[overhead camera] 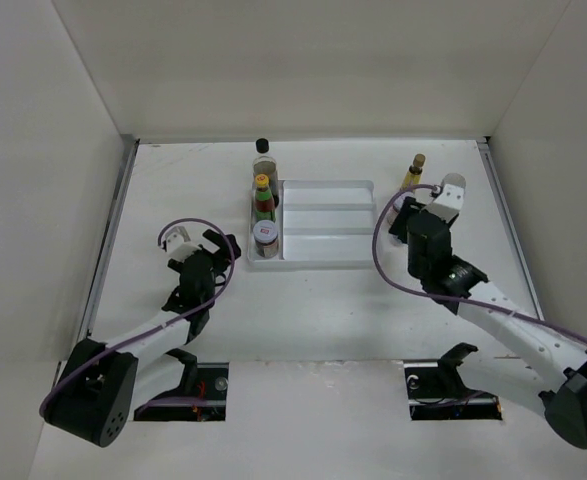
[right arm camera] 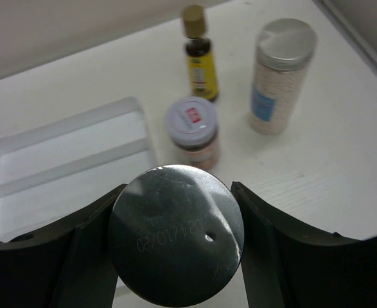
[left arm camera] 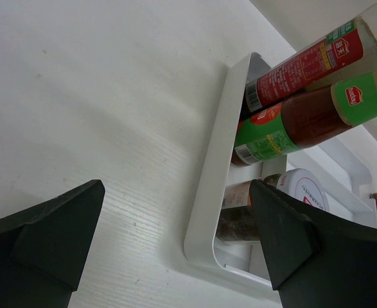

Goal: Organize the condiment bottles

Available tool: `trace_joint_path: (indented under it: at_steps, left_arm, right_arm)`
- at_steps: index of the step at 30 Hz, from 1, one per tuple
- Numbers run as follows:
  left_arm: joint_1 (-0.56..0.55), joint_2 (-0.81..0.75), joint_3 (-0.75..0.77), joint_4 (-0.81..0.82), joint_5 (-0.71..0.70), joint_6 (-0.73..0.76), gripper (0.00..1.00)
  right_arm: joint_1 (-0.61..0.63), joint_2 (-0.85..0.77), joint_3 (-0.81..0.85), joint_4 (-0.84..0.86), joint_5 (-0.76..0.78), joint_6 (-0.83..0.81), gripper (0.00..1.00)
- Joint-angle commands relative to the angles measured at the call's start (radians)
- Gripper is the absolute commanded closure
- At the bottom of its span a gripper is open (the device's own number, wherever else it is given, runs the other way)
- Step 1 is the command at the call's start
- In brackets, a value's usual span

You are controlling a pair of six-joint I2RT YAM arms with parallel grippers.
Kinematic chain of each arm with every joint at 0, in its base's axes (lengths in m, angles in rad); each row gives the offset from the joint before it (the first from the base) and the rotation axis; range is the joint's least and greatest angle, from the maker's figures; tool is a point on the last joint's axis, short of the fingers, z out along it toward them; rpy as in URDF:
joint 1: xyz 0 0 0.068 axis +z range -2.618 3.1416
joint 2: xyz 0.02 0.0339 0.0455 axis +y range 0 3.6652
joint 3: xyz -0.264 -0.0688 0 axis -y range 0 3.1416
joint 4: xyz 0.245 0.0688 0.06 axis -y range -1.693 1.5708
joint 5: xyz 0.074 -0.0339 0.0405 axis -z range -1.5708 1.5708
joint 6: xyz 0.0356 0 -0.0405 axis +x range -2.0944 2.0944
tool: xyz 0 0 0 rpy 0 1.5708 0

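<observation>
Between the fingertips of right gripper [right arm camera: 177, 192], pinched tight: silver-lidded jar [right arm camera: 175, 240], upright, lid to the camera. Just beyond, loose on the table [right arm camera: 342, 167]: small red-white-lidded jar [right arm camera: 192, 128], slim amber bottle [right arm camera: 200, 58], tall blue-white cylinder [right arm camera: 281, 77]. Off to the left, white divided tray [overhead camera: 328, 215], left column already stocked. Spread wide and empty by the tray's near-left corner: left gripper [left arm camera: 175, 192]. Looks like a leftward carry, right arm's job.

We hold our left gripper [left arm camera: 176, 192] spread wide and empty; our right gripper [right arm camera: 178, 187] clamps a silver-lidded container [right arm camera: 175, 240] between its fingers.
</observation>
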Motion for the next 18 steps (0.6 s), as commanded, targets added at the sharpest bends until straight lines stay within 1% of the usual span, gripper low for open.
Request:
trace_joint_path:
  at_steps: [1,6,8,14,18]
  left_arm:
    - [0.012,0.015,0.003,0.051,0.013,-0.015,0.00]
    - [0.025,-0.005,-0.005,0.051,0.021,-0.017,0.00]
    - [0.038,-0.016,-0.009,0.044,0.035,-0.017,0.00]
    - [0.048,-0.024,-0.017,0.049,0.044,-0.018,0.00]
    - [0.046,-0.018,-0.014,0.051,0.050,-0.021,0.00]
  right_arm:
    - [0.123,0.048,0.130,0.044,0.023,-0.009,0.50]
    - [0.244,0.285,0.248,0.240,-0.155,-0.023,0.51]
    - [0.274,0.385,0.308,0.288,-0.215,-0.032,0.50]
    - [0.340,0.588,0.454,0.316,-0.292,-0.045,0.50]
    - [0.364,0.672,0.485,0.310,-0.319,-0.035,0.49]
